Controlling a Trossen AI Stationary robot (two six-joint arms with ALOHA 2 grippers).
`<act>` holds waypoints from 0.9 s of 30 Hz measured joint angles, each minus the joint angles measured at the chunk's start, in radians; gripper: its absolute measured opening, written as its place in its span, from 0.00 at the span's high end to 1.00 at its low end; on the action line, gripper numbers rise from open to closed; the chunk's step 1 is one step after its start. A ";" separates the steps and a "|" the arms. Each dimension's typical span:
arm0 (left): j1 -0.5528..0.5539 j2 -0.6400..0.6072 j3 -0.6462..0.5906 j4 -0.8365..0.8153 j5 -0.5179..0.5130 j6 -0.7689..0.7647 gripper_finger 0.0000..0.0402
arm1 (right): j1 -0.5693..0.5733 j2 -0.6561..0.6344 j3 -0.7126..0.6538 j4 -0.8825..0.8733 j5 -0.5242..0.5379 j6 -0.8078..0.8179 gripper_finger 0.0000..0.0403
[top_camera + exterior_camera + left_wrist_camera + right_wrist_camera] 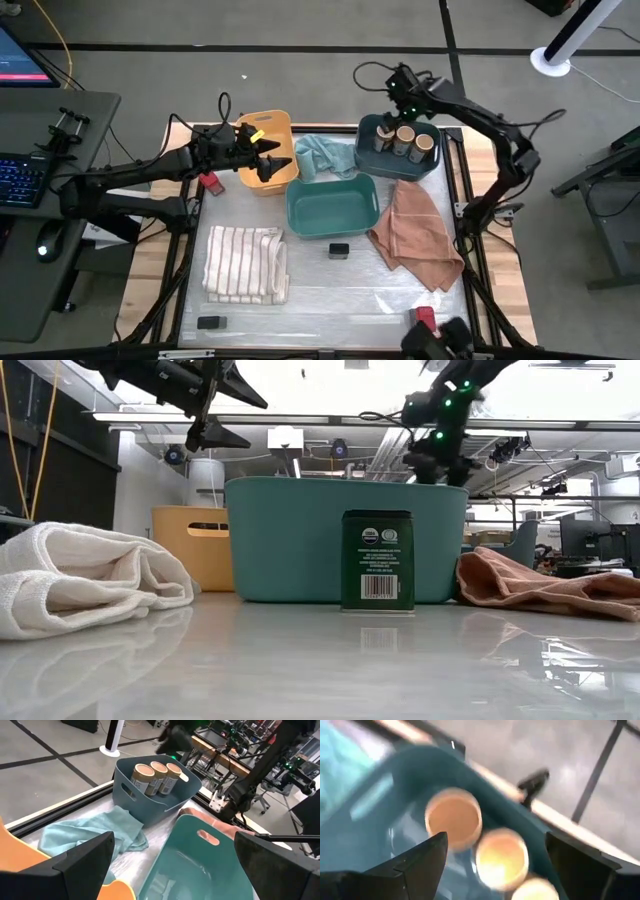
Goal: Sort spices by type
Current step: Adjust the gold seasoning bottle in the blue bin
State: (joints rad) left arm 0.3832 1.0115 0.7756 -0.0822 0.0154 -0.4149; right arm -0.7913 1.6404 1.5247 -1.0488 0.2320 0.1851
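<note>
- Now the round jars with tan lids [405, 137] stand together in the small blue bin [366, 150] at about one o'clock on the counter [330, 290]. They look grouped there because they are all one kind.
- The right claw [398, 100] hangs just over that bin. Its fingers are spread wide and hold nothing. In its own wrist view the tan lids [454, 818] sit right under the open fingers, so it seems about to close on a jar.
- The left claw [268, 152] floats over the orange bin [262, 125] at about eleven o'clock. It is wide open too, and empty.
- A red-topped jar [209, 183] sits beside the left arm, near the orange bin.
- One flat black tin [338, 250] stands on the counter just below the big teal bin [296, 215] in the middle. Another black tin [210, 322] lies at about seven o'clock, well apart from any bin.
- One more red-topped jar [424, 318] waits at about five o'clock.
- So the sorting looks only partly done. The tins and the red jars likely need homes.
</note>
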 joint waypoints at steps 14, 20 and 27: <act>0.001 0.000 0.000 0.007 0.000 0.015 0.01 | 0.092 -0.446 -0.528 0.020 -0.031 0.396 0.47; 0.001 0.000 0.000 0.014 0.000 0.000 0.01 | 0.063 -0.515 -0.625 0.094 -0.027 0.509 0.82; 0.001 0.000 0.000 0.021 0.000 -0.010 0.01 | -0.001 -0.434 -0.623 0.182 -0.061 0.458 0.97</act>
State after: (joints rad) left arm 0.3840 1.0115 0.7753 -0.0614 0.0151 -0.4249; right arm -0.7919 1.2067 0.9020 -0.8665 0.1707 0.6428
